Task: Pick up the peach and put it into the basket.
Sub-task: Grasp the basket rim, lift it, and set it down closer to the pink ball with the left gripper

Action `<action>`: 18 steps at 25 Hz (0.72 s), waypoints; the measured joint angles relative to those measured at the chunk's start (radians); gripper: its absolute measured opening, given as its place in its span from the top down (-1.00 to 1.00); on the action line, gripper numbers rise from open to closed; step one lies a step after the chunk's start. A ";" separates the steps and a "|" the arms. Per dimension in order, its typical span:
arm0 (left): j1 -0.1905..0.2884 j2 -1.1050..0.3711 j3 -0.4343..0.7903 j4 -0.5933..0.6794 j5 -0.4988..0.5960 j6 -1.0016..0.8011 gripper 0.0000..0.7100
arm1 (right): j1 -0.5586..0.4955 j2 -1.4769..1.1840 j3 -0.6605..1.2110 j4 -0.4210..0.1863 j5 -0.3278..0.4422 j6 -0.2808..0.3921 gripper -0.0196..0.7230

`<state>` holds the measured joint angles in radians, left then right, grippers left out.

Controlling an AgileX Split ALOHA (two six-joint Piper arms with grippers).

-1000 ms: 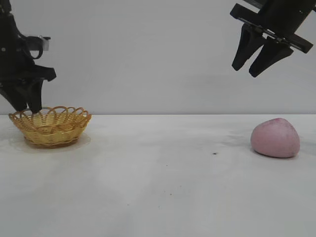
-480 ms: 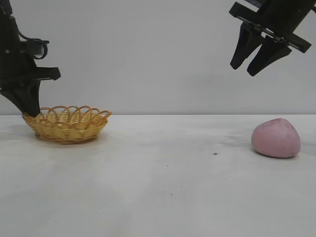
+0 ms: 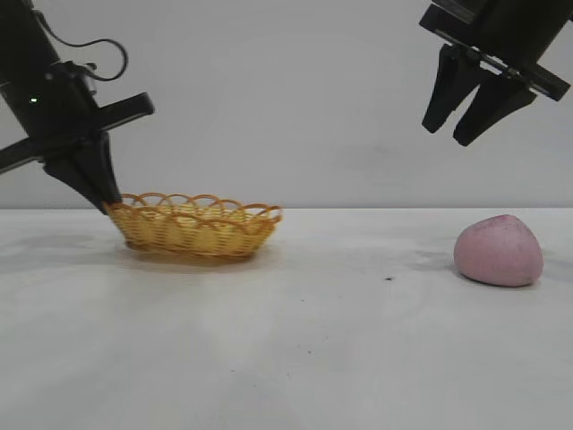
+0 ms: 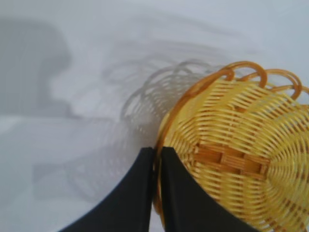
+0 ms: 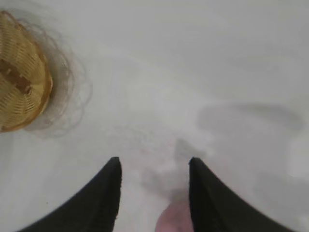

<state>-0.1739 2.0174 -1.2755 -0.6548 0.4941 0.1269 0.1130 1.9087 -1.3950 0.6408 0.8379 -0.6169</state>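
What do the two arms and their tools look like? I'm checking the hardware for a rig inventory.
Both are matte black. The left tool has tapered, pointed fingers and a looping black cable above. The right tool has long wedge-shaped fingers under a flat crossbar.

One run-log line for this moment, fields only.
left claw: shut on basket rim | right claw: open, raised above peach | peach: on table, outside basket
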 joint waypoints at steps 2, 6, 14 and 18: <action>-0.053 -0.021 0.064 -0.082 -0.080 0.000 1.00 | 0.000 -0.020 0.017 -0.004 0.001 0.004 0.08; -0.158 -0.034 0.148 -0.200 -0.192 0.000 1.00 | 0.000 -0.067 0.085 -0.021 -0.011 0.012 0.08; -0.234 -0.048 0.163 -0.173 -0.201 0.061 0.66 | 0.000 -0.121 0.189 -0.132 -0.010 0.097 0.08; -0.234 -0.076 0.165 -0.067 -0.183 0.065 0.05 | 0.000 -0.121 0.189 -0.161 0.013 0.128 0.08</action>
<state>-0.4081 1.9414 -1.1102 -0.7223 0.3114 0.1917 0.1130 1.7875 -1.2058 0.4800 0.8508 -0.4885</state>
